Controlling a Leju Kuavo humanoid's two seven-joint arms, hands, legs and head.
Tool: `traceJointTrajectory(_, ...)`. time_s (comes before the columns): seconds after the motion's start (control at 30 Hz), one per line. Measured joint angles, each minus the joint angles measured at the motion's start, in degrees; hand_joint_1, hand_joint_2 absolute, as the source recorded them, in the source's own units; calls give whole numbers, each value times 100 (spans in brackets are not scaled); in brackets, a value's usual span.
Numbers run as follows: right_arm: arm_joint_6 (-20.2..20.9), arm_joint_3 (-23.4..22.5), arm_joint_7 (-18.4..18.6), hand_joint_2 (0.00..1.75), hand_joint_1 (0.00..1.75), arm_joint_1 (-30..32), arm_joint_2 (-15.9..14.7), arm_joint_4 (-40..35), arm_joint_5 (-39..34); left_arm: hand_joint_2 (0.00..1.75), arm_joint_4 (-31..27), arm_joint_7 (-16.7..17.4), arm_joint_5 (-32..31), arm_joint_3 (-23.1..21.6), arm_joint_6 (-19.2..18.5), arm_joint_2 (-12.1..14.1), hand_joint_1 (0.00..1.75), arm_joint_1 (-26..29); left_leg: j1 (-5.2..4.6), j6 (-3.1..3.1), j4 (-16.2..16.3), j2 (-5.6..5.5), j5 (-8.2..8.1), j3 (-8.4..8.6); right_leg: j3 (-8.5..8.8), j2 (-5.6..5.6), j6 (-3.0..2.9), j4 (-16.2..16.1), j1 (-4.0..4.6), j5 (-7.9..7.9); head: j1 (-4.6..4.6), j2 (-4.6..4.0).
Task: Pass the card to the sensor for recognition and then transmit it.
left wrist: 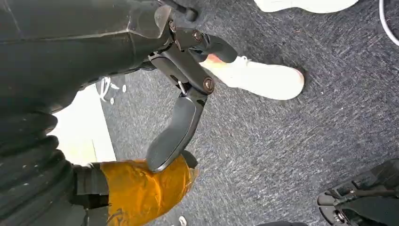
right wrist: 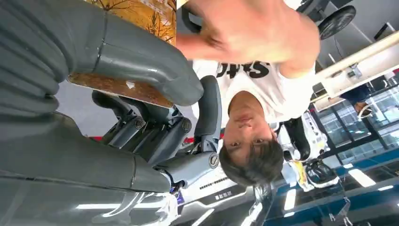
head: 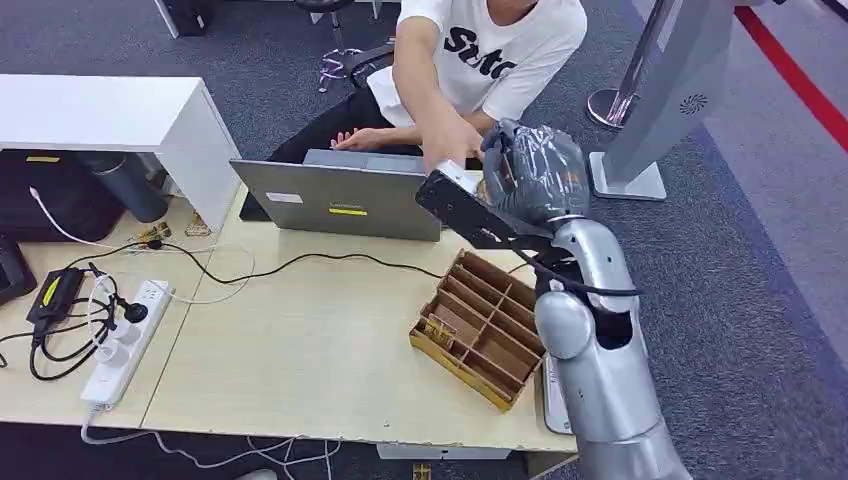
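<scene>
The right hand (right wrist: 141, 70) grips the card (right wrist: 136, 28) to the right of the laptop (head: 340, 200); left hand (left wrist: 183, 113) fingers spread, empty.

Right hand (right wrist: 141, 117) fills near side, grey thumb (right wrist: 141, 66) pressed on card (right wrist: 136, 19), card pinched between thumb and darker fingers (right wrist: 155, 136). Card printed orange-yellow with tree branches. Person's hand (right wrist: 244, 28) reaches to card's far end. Person in white printed shirt (right wrist: 263, 80) just beyond. Glass-walled office in background.

Office: grey carpet (head: 740, 300), desk (head: 300, 340), laptop (head: 340, 200), power strip (head: 125, 340), office chair (head: 345, 60).
</scene>
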Motion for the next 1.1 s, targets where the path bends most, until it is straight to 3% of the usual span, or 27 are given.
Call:
traceJointTrajectory(0.3,15,-133,13,175,175,-238,223,322,-4,175,24,-2,0,-81,0,26,0,6,0,0,0,-1,-1,-6,-5,-2,0,-1,0,0,0,0)
traceJointTrajectory(0.33,13,-142,13,175,147,-247,243,341,-26,175,24,-4,0,-85,-2,26,0,6,0,0,0,-1,0,-6,-5,-2,0,-1,0,0,0,0)
traceJointTrajectory(0.37,11,-147,13,175,7,-254,258,359,-39,175,24,-4,0,-87,-2,26,0,6,0,0,0,-1,-1,-6,-5,-2,0,-1,0,0,0,0)
traceJointTrajectory(0.4,13,-147,11,175,0,-258,269,372,-44,175,24,-4,0,-87,-4,26,0,6,0,0,0,-1,-1,-6,-5,-2,0,-1,0,0,0,0)
traceJointTrajectory(1.1,55,-182,-18,175,0,-264,326,486,-324,175,26,-13,2,-87,0,26,0,10,0,0,0,-1,0,-6,-6,-1,0,-1,0,0,0,0)
